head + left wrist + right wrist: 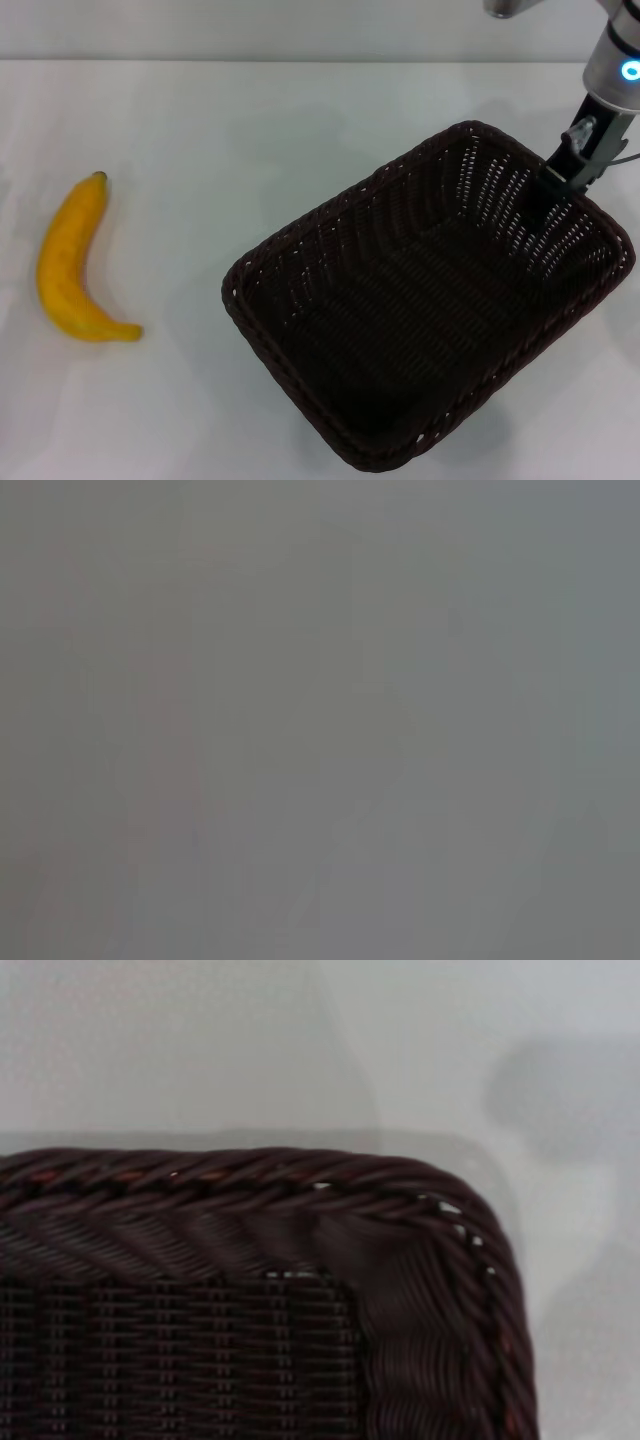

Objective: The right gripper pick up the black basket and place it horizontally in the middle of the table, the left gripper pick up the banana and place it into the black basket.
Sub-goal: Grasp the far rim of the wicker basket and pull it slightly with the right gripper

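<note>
The black basket (420,300) stands on the white table (250,130) at the right, turned diagonally, open side up and empty. My right gripper (556,185) comes down from the top right and is at the basket's far right rim, reaching just over it into the basket. The right wrist view shows one braided corner of the basket (300,1260) with white table beyond it. The banana (70,262) lies flat at the left of the table, dark tip toward the back, well apart from the basket. My left gripper is out of view; the left wrist view shows only plain grey.
Bare white table lies between the banana and the basket and behind both. The table's back edge (300,60) runs along the top of the head view. The basket's near corner reaches close to the bottom edge of the head view.
</note>
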